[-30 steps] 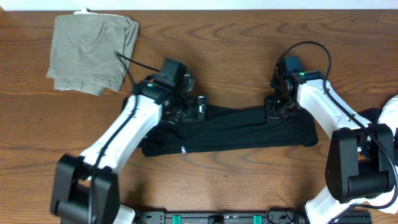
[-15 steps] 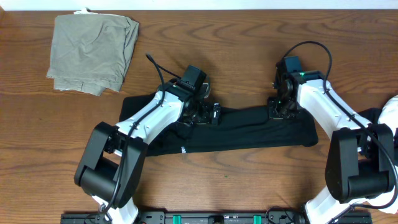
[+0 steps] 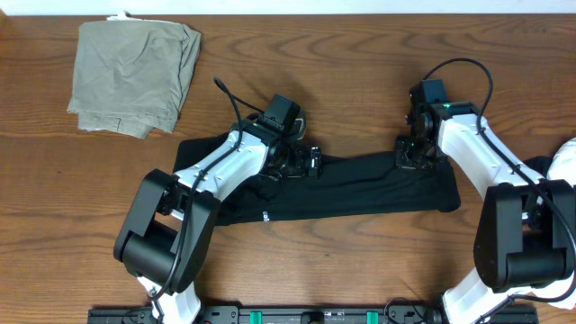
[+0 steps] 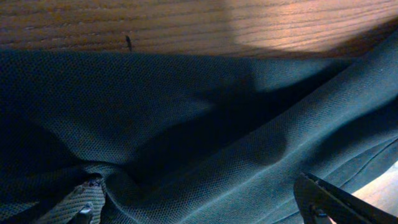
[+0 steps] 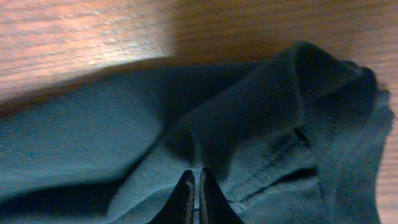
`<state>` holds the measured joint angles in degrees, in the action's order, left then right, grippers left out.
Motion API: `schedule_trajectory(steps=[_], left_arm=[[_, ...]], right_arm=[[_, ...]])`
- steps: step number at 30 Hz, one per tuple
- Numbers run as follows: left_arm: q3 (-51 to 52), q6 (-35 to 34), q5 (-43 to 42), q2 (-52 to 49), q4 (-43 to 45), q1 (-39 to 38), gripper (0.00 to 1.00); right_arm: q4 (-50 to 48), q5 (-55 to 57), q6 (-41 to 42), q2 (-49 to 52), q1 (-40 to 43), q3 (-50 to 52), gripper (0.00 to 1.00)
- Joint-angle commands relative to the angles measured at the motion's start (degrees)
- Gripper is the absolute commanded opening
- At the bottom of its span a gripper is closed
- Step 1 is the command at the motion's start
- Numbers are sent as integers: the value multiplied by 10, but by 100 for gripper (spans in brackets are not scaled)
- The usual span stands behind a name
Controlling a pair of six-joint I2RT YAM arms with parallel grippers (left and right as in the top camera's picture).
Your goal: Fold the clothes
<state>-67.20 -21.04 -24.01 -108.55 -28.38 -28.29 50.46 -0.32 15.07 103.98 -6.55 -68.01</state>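
1. Black garment [image 3: 360, 189]: soft dark fabric lying as a long crosswise band at the middle of the wooden counter [image 3: 315, 54]. It lies mostly flat, with a small white logo [image 3: 265, 216] near its lower left edge.
2. Left arm [image 3: 216, 166]: extends across the left part of the black garment to its upper edge. The left jaws stand spread wide and hold nothing. In the left wrist view one dark fingertip [image 4: 336, 202] shows at the lower right corner. The fabric [image 4: 155, 112] lies creased close beneath it, and a paler ribbed patch [image 4: 78, 199] shows at the lower left. Bare wood [image 4: 186, 25] shows just beyond the cloth's edge.
3. Right arm [image 3: 477, 148]: meets the upper edge of the black garment toward its right end. The right jaws are pressed together, holding nothing. In the right wrist view the two fingertips [image 5: 186, 199] sit side by side with only a hairline between them. The cloth [image 5: 93, 143] is bunched into folds on the right.
4. Olive-khaki garment [image 3: 135, 76]: folded, lying at the far left corner of the counter, well apart from the black garment and both arms.
5. White fabric [image 3: 565, 157]: at the right edge of the overhead view, cut off by the frame; what it is cannot be told.
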Motion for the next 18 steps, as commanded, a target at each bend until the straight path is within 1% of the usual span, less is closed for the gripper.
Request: schedule_trajectory(steps=[1,5,8,11,12,13,15,18], left_arm=[[3,2,0,-32,10,0,98],[3,1,0,-34,17,0,99],[3,1,0,-34,17,0,99],[3,0,0,-35,18,0,99],[3,-2,0,-35,17,-1,97],[3,-3,0,-35,17,-1,94],[3,-3,0,-35,17,-1,94],[3,-3,0,-35,17,-1,94]], right_arm=[[-8,-53,5,2,2,3,4],[-20,-107,5,2,1,4,4],[-26,-107,5,2,-3,4,4],[-38,-121,5,7,-6,4,8],[-41,-127,6,12,-7,4,8],[-43,-132,6,15,-8,4,8],[-44,-134,9,26,-9,4,6],[-33,-129,12,42,-10,4,1]])
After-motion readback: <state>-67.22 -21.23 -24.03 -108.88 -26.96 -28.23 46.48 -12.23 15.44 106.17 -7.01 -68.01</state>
